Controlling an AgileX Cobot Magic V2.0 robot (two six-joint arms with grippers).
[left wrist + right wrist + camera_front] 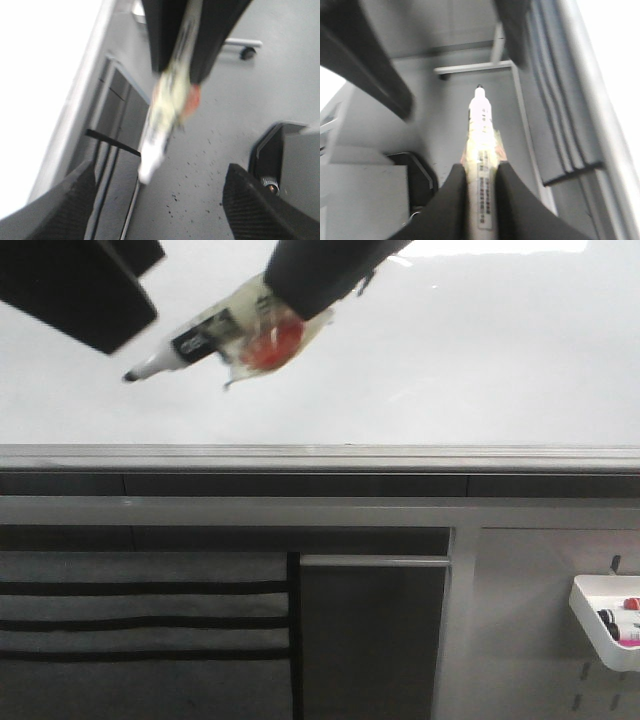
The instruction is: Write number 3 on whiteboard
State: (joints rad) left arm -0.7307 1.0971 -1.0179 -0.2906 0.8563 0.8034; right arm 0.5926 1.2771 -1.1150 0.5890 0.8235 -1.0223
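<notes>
Grey cabinet front and a marker tray under the board

A white plastic tray (600, 625) hangs on the grey pegboard panel (520, 630) at lower right, holding markers with black and red caps (618, 620). Left of it stands a dark grey rectangular door panel (372, 640), and further left a grey slatted panel with black horizontal stripes (140, 630).
</notes>
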